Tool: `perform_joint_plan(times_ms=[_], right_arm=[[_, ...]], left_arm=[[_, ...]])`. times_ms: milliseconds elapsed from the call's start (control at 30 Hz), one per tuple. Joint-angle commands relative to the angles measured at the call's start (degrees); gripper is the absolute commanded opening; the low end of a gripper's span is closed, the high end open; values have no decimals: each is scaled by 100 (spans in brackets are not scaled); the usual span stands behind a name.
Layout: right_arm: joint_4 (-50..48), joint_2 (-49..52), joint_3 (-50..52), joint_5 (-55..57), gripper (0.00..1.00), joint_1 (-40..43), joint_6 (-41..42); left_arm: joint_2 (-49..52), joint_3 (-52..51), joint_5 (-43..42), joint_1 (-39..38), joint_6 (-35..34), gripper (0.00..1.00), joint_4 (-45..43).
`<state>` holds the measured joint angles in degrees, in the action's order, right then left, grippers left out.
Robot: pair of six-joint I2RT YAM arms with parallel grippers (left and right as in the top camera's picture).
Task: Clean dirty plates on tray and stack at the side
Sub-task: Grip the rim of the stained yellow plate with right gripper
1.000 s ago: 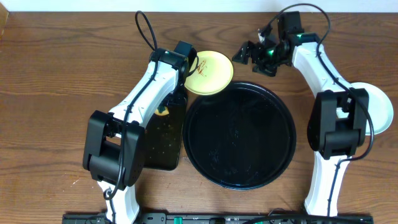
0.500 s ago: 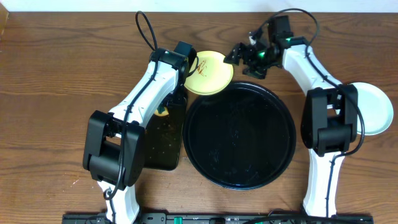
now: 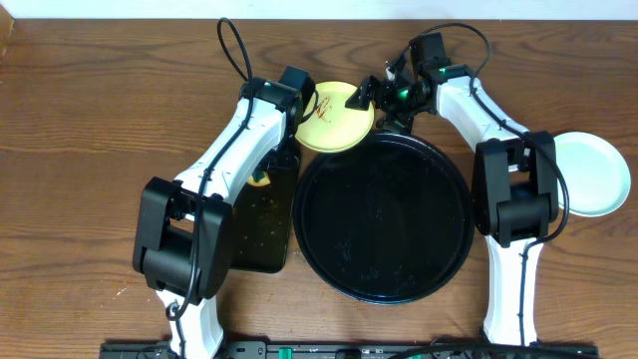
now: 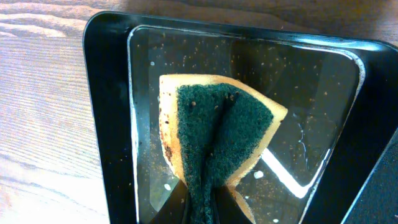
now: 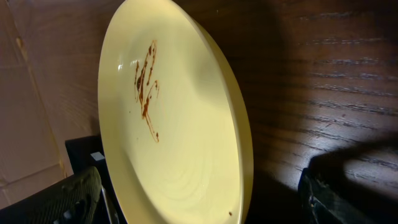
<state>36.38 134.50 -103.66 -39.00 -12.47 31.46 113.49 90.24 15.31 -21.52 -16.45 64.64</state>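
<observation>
A pale yellow plate [image 3: 334, 118] with a brown smear [image 5: 146, 87] lies on the wood just beyond the round black tray [image 3: 384, 229], which holds no plates. My right gripper [image 3: 367, 102] is open and straddles the plate's right rim [image 5: 245, 155]; one finger [image 5: 74, 196] is over the plate's inner side and the other is outside the rim. My left gripper [image 4: 202, 208] is shut on a green-and-yellow sponge [image 4: 217, 130] above the rectangular black tray [image 4: 106, 93]. From overhead only a corner of the sponge [image 3: 261, 179] shows under the left arm.
A pale mint plate [image 3: 590, 175] sits on the table at the far right, beside the right arm's elbow. The rectangular tray [image 3: 261, 239] lies along the round tray's left side, and its floor is wet and speckled.
My right gripper has swung left from the back of the table to the yellow plate's right rim, still open. The left arm and sponge have not moved.
</observation>
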Motion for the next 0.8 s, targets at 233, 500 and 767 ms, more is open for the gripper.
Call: perform_joint_plan(times_ms=[233,500,767], right_arm=[[-111,55,37,17,87,-111,151],[-157,63,37,109,92,-214,155],[-173,63,37,140,82,-225,199]], left_arm=[[-31,-57,15,35,37,8,42],[-31,-57,15,35,37,8,42],[-31,-57,15,35,81,8,42]])
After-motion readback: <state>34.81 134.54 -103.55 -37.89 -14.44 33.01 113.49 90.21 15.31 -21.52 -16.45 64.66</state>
